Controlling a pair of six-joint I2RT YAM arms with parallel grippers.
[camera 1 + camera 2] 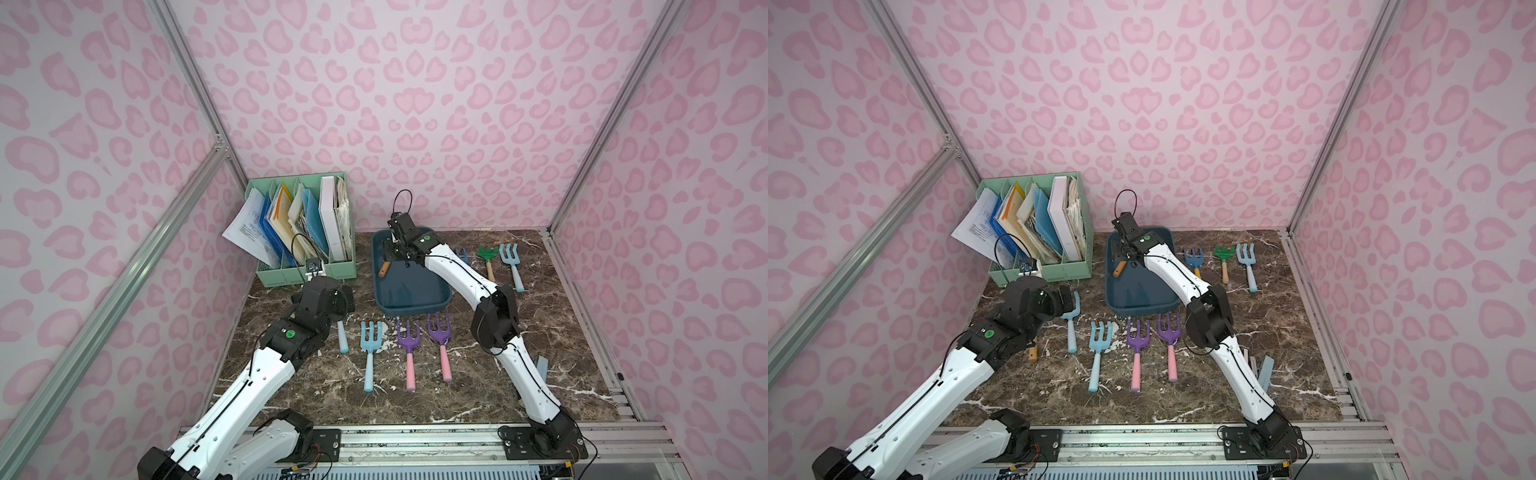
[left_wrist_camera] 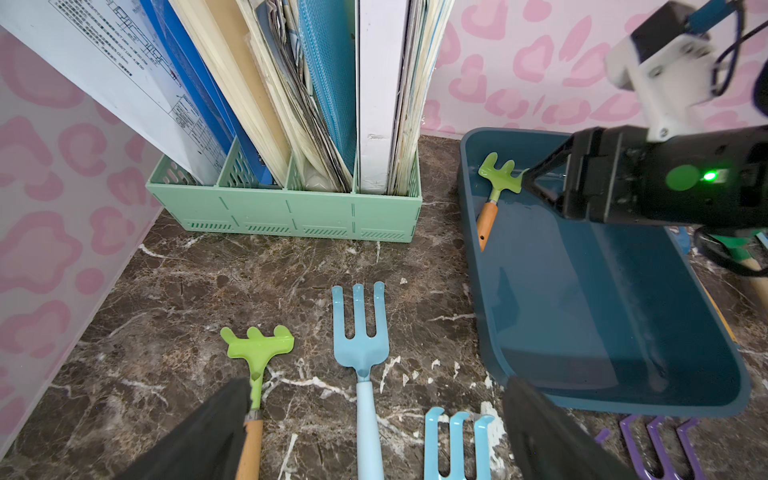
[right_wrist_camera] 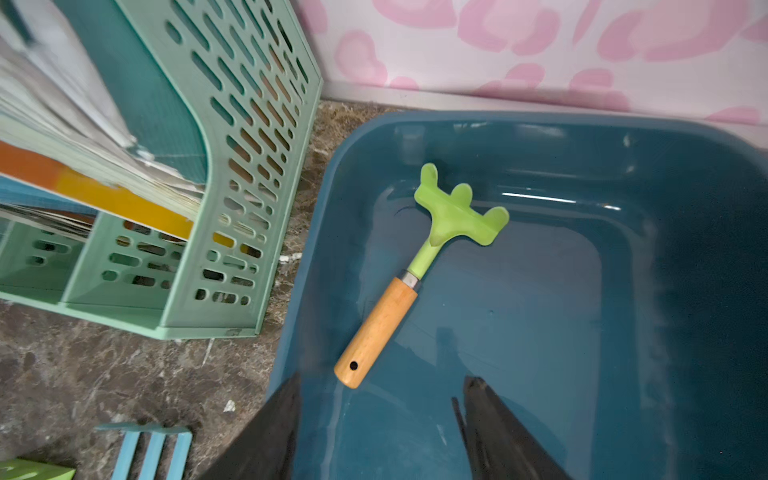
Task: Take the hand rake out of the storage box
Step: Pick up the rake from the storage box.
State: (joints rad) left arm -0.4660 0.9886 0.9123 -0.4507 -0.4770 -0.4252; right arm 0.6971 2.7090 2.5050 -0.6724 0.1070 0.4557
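**Surface** (image 1: 457, 386): dark marble, hand tools laid out in rows on it.

**File organiser** (image 1: 307, 272): mint green, back-left, stuffed w/ papers.

**Storage box** (image 1: 411, 293): teal, shallow, back-centre, just beside the organiser.

**Grippers**
- The R arm reaches in over the box.
- R gripper (image 3: 384, 379) sits low over the box interior. Jaws are part-way apart w/ nothing between them.
- L gripper (image 2: 378, 382) hovers over the surface in front of the organiser. Jaws are spread wide and empty.
- Below the L gripper lie a light-blue fork (image 2: 361, 332) and a second lime rake (image 2: 257, 349). Neither is my target.

**Hand rake** (image 3: 386, 320)
- It is the only item I can see in the box.
- It lies flat on the box floor, lime head toward the back wall. The wooden handle slants toward the box side nearest the organiser.
- The handle end is just ahead of the R fingertips, off-centre toward one finger.

**Risks (my read)**
- The handle end is close to the side wall, and one finger lines up about over that wall. It may land on the wall or rim, so the grip misses or wedges.
- The handle runs skew to the jaw gap. W/o a wrist turn the round wood could roll out.
- The box looks light, so a shove on the wall could slide it into the organiser.
- The tines may snag the rolled rim if I pull out low.
- A grip near the handle end would probably let the head droop and swing.
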